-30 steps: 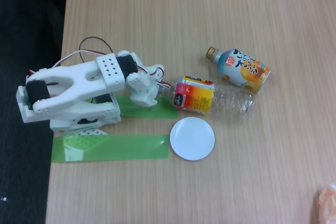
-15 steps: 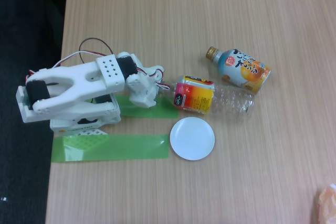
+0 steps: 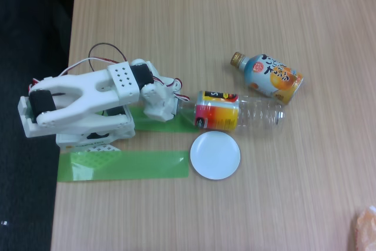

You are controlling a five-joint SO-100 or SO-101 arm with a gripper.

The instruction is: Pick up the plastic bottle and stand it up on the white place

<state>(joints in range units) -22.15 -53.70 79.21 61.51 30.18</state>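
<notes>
On the wooden surface [image 3: 176,204], the clear plastic bottle with its yellow-orange-pink label [image 3: 229,113] is seen lying on its side, cap end at the white end effector [image 3: 176,103]. Whether the fingers are closed on the neck cannot be told. The neck should be gripped firmly, then the base swung down onto the small round white disc [image 3: 215,155] just beside it. The blue-and-orange bottle with a gold cap [image 3: 267,75] lies near the base and should be avoided; green tape strips [image 3: 123,165] are flat.

light wood table [image 3: 235,216], apparently dark floor [image 3: 29,27]
</notes>
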